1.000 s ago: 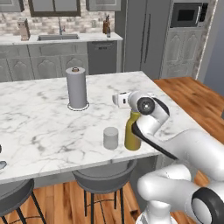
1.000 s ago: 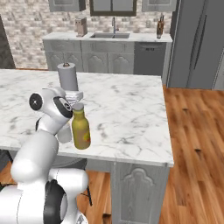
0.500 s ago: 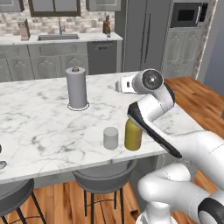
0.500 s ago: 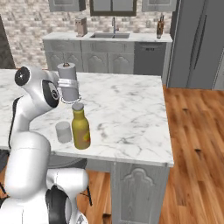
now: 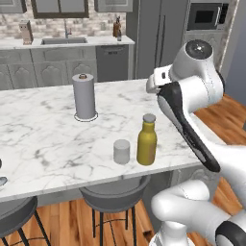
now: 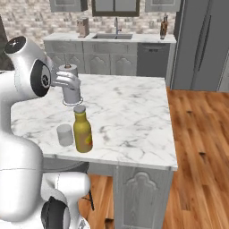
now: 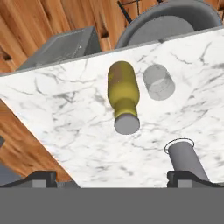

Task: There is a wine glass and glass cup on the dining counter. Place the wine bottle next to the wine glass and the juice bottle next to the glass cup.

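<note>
The juice bottle (image 5: 146, 141) (image 6: 82, 130) (image 7: 123, 91) stands upright on the dining counter (image 5: 43, 139) near its front edge. Right beside it stands the glass cup (image 5: 121, 151) (image 6: 65, 134) (image 7: 159, 82), a short grey tumbler. My gripper (image 5: 153, 86) (image 6: 71, 82) (image 7: 113, 178) hangs open, well above and behind the bottle, with nothing between its fingers. In the hand view the fingertips (image 7: 40, 176) sit far apart and look down on the bottle's pale cap. The wine bottle and the wine glass are out of view.
A tall grey paper towel roll (image 5: 85, 96) (image 7: 186, 159) stands further back on the counter, off to the side of my hand. Grey stools (image 5: 115, 194) (image 7: 166, 22) sit below the counter's front edge. The sink counter (image 5: 62, 43) and a fridge line the back wall.
My hand has risen from the juice bottle's top to well above it, and the arm has swung upward. The bottle and the cup have stayed in place.
</note>
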